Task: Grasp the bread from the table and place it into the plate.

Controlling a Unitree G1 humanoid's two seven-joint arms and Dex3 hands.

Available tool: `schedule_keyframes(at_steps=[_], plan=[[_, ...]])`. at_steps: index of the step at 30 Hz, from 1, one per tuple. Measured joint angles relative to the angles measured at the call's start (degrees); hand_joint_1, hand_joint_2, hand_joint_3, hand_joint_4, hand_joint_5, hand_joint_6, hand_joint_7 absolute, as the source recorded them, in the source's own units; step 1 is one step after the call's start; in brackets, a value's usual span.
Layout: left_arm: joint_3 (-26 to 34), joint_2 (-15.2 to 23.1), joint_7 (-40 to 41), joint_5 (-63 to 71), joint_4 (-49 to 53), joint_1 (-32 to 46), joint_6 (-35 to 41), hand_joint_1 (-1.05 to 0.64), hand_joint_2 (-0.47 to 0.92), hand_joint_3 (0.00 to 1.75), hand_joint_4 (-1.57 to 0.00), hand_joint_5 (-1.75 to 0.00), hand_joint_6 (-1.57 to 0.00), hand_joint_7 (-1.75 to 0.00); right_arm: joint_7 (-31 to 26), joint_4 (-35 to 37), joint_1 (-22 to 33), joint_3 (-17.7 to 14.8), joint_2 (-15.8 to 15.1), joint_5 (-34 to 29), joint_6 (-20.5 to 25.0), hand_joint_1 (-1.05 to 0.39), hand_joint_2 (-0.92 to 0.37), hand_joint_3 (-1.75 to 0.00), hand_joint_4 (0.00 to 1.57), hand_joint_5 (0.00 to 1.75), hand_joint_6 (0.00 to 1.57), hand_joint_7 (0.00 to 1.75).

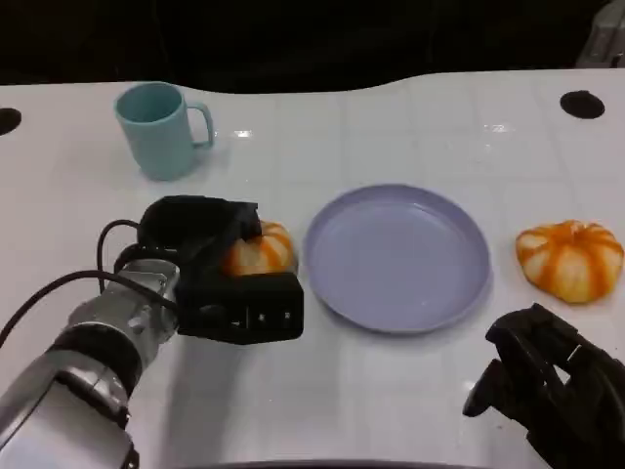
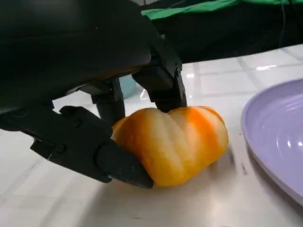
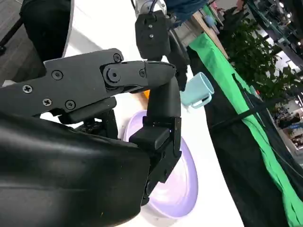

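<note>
Left hand (image 1: 220,269): pinching the bread (image 2: 173,144), still sitting on the surface (image 1: 391,391), plate (image 1: 395,256) lying just beyond it. Right hand (image 1: 552,386): idling, fingers loosely curled, holding nothing.

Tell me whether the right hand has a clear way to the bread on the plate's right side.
Probably yes. The right hand sits just in front of that bread, with bare table between them and nothing in its fingers; the plate lies off to the side.
</note>
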Motion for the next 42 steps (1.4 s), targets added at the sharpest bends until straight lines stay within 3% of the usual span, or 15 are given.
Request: schedule_keyframes(at_steps=[4, 8, 10, 21, 24, 26, 28, 33, 42], plan=[[1.29, 0.58, 1.35, -1.21, -0.10, -0.06, -1.06, -0.18, 0.86, 0.35, -0.86, -1.75, -0.62, -1.70, 0.04, 0.01, -0.04, -0.02, -0.01, 0.00, 0.00, -0.50, -0.92, -0.25, 0.57, 1.72, 0.54, 1.41], [4.70, 0.80, 1.16, -4.76, -0.27, -0.52, -1.11, -0.12, 0.61, 0.78, -0.86, -1.75, -0.62, -1.74, 0.05, 0.04, -0.09, -0.10, -0.02, 0.00, 0.00, -0.50, -0.92, -0.23, 0.57, 1.72, 0.54, 1.42], [6.81, 0.75, 1.09, -6.95, -0.38, -0.86, -0.82, -0.12, 0.58, 0.85, -0.86, -1.75, -0.63, -1.75, 0.05, 0.05, -0.12, -0.10, -0.02, 0.00, 0.00, -0.50, -0.92, -0.23, 0.58, 1.72, 0.53, 1.42], [9.81, 0.14, -0.83, -10.78, -3.01, -4.64, -1.14, -0.19, 0.72, 0.66, -0.86, -1.75, -0.58, -1.75, 0.29, 0.13, -0.26, -0.09, 0.03, 0.00, 0.00, -0.50, -0.92, -0.23, 0.57, 1.75, 0.51, 1.46], [9.76, -0.51, -1.51, -10.94, -3.79, -5.04, -2.18, -0.18, 0.70, 0.73, -0.86, -1.75, -0.61, -1.75, 0.32, 0.14, -0.27, -0.09, 0.03, 0.00, 0.00, -0.49, -0.92, -0.24, 0.57, 1.75, 0.51, 1.46], [9.62, -1.12, -2.10, -10.94, -4.31, -5.08, -3.52, -0.16, 0.52, 1.05, -0.86, -1.75, -0.68, -1.75, 0.44, 0.15, -0.28, -0.09, 0.03, 0.00, -0.01, -0.49, -0.92, -0.24, 0.57, 1.75, 0.51, 1.46], [9.18, -1.64, -3.15, -10.90, -4.63, -5.16, -6.22, -0.16, 0.43, 1.14, -0.87, -1.75, -0.71, -1.75, 0.48, 0.16, -0.27, -0.09, 0.04, 0.00, -0.01, -0.49, -0.92, -0.24, 0.56, 1.75, 0.51, 1.46], [7.75, -3.39, -5.06, -10.51, -4.76, -6.06, -11.15, -0.19, 0.39, 1.14, -0.92, -1.75, -0.71, -1.75, 0.50, 0.16, -0.26, -0.10, 0.04, 0.00, -0.01, -0.50, -0.92, -0.23, 0.56, 1.75, 0.51, 1.46], [5.19, -4.69, -4.96, -8.24, -4.76, -7.90, -12.32, -0.20, 0.43, 1.09, -0.94, -1.75, -0.71, -1.75, 0.48, 0.16, -0.13, -0.10, 0.04, 0.14, 0.00, -0.49, -0.92, -0.23, 0.56, 1.75, 0.51, 1.47]])
